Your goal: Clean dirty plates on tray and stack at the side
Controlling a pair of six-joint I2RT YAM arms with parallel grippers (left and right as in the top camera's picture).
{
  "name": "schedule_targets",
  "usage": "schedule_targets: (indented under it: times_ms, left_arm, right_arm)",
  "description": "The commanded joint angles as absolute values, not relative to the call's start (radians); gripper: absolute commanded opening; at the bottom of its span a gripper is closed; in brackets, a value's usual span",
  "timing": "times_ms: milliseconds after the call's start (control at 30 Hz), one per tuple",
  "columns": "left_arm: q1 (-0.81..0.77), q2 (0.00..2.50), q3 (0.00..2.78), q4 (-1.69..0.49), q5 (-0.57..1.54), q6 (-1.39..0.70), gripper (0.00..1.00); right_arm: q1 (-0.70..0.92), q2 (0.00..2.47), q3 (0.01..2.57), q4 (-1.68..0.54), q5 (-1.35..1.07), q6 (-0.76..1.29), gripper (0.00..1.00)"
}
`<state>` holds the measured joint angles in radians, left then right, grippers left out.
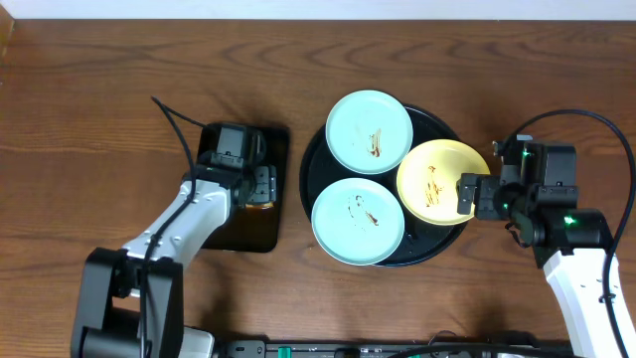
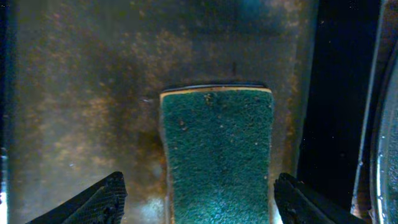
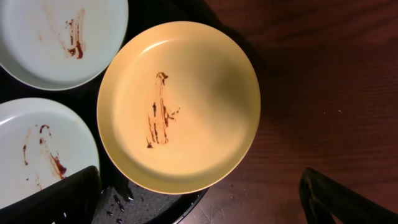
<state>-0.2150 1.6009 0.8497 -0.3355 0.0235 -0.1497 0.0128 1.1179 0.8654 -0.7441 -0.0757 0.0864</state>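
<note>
Short version: you're basically at square one here. All three plates sit on the round black tray, a bit right of the table's centre, and every one has brown smears on it. The far mint plate is toward the table's back edge and the near mint plate toward the front edge. The yellow plate is on the tray's right side, poking out past the rim toward the table's right edge. Nothing is stacked off to the side yet.

Your left gripper is over the rectangular tray, just left of the round one. Its jaws are spread wide either side of the green sponge, and they don't look to be touching it, so no grab yet.

Your right gripper hangs by the yellow plate's outer edge with its jaws wide apart too, holding nothing. One finger is over the tray side and the other over bare wood.

So my read: what's left is pretty much everything. You need to get the sponge, steady a plate, wipe it, move it off, then do that for all three. Yellow looks like the first candidate.
</note>
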Motion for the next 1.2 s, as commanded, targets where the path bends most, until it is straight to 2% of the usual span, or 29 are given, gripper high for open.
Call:
schedule_targets:
  times_ms: [0,500,633,867,1100,1167]
  left_arm:
    - [-0.225,1.618,0.870,-0.329,0.014,-0.181,0.77]
    - [-0.255,1.649,0.870,-0.319,0.014,-0.216,0.75]
    - [-0.255,1.649,0.870,-0.319,0.014,-0.216,0.64]
    - [-0.255,1.649,0.870,-0.327,0.014,-0.216,0.55]
    - [-0.255,1.649,0.869,-0.331,0.013,-0.216,0.36]
    - [-0.255,1.649,0.867,-0.331,0.009,-0.216,0.28]
  right_arm:
    - [0.019,1.119,0.885,-0.744,-0.082,0.073,0.99]
    - [0.019,1.119,0.885,-0.744,-0.083,0.073,0.99]
    - [0.019,1.119,0.885,-0.744,-0.083,0.073,0.99]
    - [0.019,1.119,0.885,-0.744,-0.083,0.073,0.99]
    - [0.019,1.119,0.885,-0.744,-0.083,0.073,0.99]
    - [0.019,1.119,0.885,-0.744,-0.083,0.073,0.99]
